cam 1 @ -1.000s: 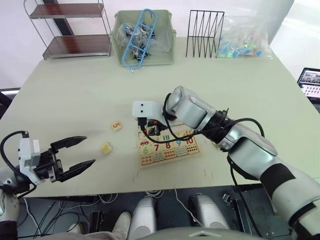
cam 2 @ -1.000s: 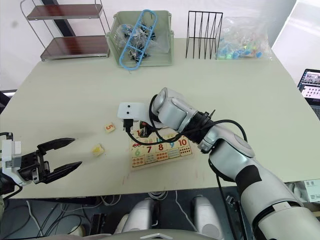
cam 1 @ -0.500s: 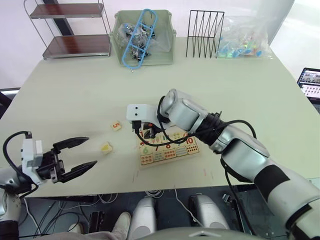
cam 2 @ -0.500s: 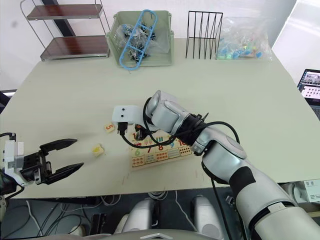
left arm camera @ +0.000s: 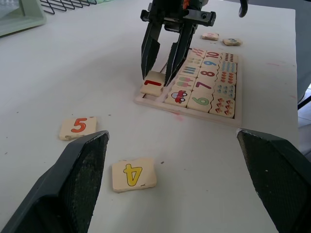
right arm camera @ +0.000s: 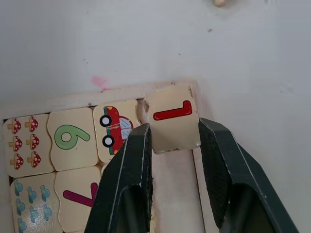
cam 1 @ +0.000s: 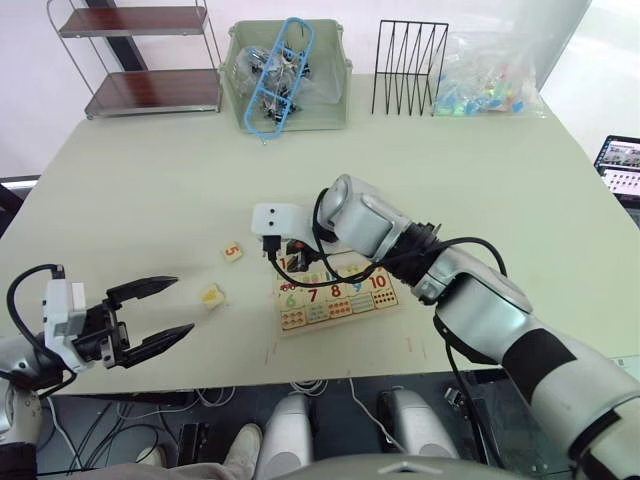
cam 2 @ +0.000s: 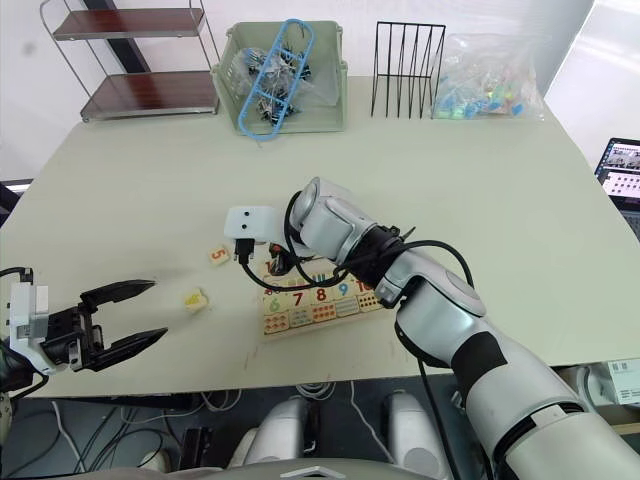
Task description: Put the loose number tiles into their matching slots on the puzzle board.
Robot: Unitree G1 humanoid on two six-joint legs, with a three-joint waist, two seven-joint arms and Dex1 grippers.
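Observation:
The puzzle board lies near the table's front, its digits 6 to 10 showing. My right gripper stands over the board's corner slot, fingers pressed on either side of the red number 1 tile. That tile sits tilted, partly on the rim. Left of the board lie loose tiles 5 and 4. Two more tiles rest beyond the board's right side. My left gripper hovers open near the front-left edge, short of tile 4.
At the back stand a metal shelf, a green bin of clips, a black wire rack and a bag of coloured pieces. A laptop sits off the right edge.
My right gripper has shifted a little to the left over the board's corner with tile 1. The left gripper has barely moved.

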